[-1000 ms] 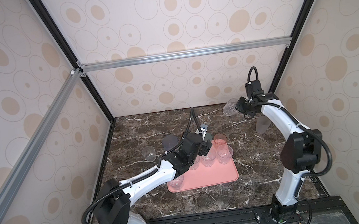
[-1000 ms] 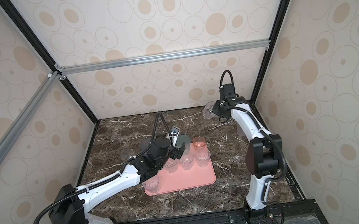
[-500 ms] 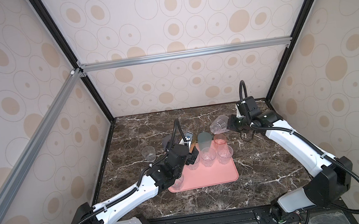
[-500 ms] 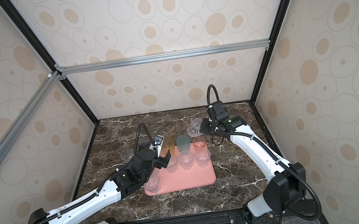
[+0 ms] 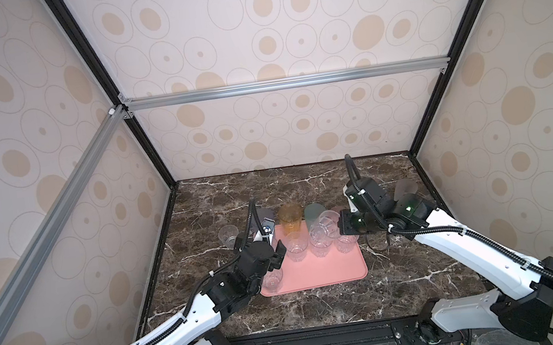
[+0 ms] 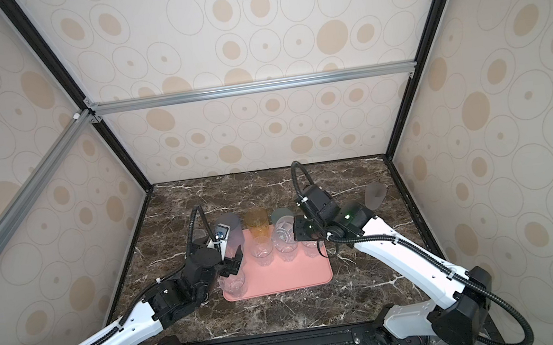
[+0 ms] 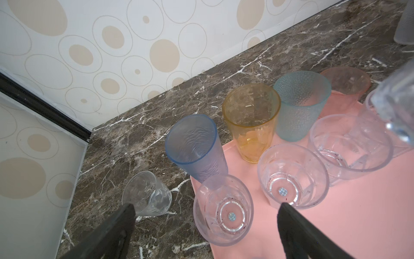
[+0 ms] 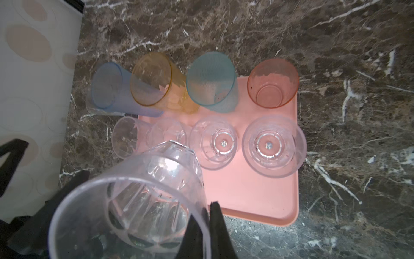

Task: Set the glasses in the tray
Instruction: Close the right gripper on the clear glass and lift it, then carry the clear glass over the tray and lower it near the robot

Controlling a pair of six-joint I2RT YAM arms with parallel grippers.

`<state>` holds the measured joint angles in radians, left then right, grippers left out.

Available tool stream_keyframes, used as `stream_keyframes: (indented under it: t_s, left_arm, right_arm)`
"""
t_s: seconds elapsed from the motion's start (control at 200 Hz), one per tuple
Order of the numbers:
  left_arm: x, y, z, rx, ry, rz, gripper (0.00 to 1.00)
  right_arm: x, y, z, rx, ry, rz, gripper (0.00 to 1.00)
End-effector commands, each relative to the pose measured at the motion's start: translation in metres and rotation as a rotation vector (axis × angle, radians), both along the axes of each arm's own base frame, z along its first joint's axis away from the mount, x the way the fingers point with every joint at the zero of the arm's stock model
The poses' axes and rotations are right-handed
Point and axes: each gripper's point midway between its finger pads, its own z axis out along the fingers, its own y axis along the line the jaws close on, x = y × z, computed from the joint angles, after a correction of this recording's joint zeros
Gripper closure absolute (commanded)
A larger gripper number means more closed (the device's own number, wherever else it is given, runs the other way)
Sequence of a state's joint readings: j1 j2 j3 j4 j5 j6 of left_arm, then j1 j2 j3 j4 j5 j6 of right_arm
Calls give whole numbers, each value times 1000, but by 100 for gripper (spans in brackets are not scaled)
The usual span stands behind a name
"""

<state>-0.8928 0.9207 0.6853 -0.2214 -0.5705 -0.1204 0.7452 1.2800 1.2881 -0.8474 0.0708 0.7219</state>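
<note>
Left wrist: grey tumbler [image 7: 406,24] partly off-frame.

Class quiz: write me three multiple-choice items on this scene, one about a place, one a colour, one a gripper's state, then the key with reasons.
1. Where is the frosted grey tumbler relative to the tray?
A in its middle; B off it, on the marble table; C on its near rim.
2. Which colour stands between the amber tumbler and the pink tumbler?
A teal; B black; C white.
3. The right gripper is:
A open, empty; B shut on a clear glass; C out of view.
Key: 1 B, it stands apart, right of the tray; 2 A, the teal tumbler fills that gap; 3 B, it pinches the glass's rim.
</note>
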Motion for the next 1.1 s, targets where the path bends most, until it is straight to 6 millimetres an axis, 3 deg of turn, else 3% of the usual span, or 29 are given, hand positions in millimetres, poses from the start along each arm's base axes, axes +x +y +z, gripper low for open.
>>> stream_keyframes:
  t_s: [0.0, 0.57, 1.095]
  left_arm:
    - [-4, 9, -4, -23, 17, 34, 1]
    - [-14, 12, -24, -81, 51, 24, 1]
    - [-8, 8, -19, -102, 35, 38, 1]
  right_arm:
    - [-12, 3, -18, -42, 40, -16, 100]
    - [-35, 24, -56, -161, 108, 64, 100]
    - [-32, 28, -62, -170, 102, 78, 100]
